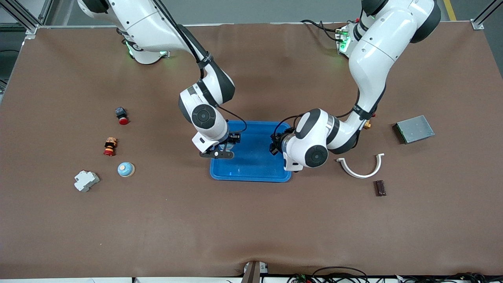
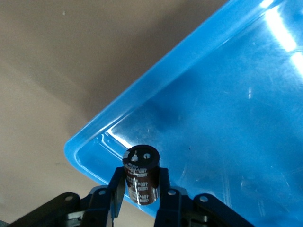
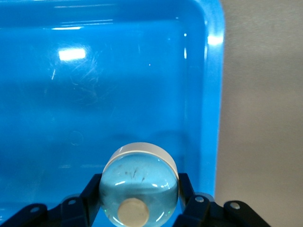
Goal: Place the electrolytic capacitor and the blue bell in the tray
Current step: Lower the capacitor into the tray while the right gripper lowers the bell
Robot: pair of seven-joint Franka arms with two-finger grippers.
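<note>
The bright blue tray (image 1: 255,167) lies mid-table. My left gripper (image 2: 141,177) is shut on the electrolytic capacitor (image 2: 142,176), a dark brown cylinder with white print, held over a corner of the tray (image 2: 227,118). In the front view the left gripper (image 1: 274,144) hangs over the tray's end toward the left arm. My right gripper (image 3: 139,185) is shut on the blue bell (image 3: 139,187), a pale blue dome with a cream button, above the tray floor (image 3: 118,71) beside its rim. In the front view the right gripper (image 1: 224,148) is over the tray's end toward the right arm.
Toward the right arm's end lie a red push button (image 1: 122,116), a red-and-brown stacked part (image 1: 110,146), another pale blue bell (image 1: 126,169) and a white breaker (image 1: 86,181). Toward the left arm's end: a grey metal box (image 1: 414,129), a white curved clip (image 1: 361,167), a dark brown block (image 1: 379,188).
</note>
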